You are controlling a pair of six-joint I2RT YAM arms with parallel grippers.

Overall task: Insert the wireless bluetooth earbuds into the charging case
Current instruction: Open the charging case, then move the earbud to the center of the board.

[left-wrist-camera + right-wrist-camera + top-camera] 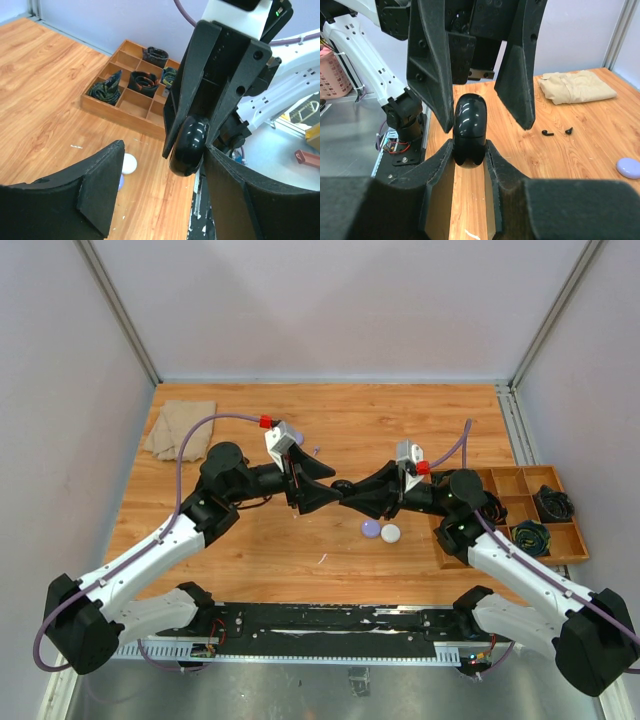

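Observation:
The glossy black charging case (470, 127) hangs above the table, and my right gripper (469, 155) is shut on its lower end. My left gripper (165, 185) is open, its fingers (432, 75) standing on either side of the case's other end. One finger is close beside the case and the other is well apart from it. In the top view both grippers meet at the case (343, 486) over the middle of the table. Two tiny black earbuds (547, 133) lie loose on the wood beyond it.
A pale purple round case (371, 528) and a white one (390, 533) lie just in front of the grippers. A wooden compartment tray (520, 515) with coiled cables stands at the right edge. A folded beige cloth (180, 428) lies at the back left.

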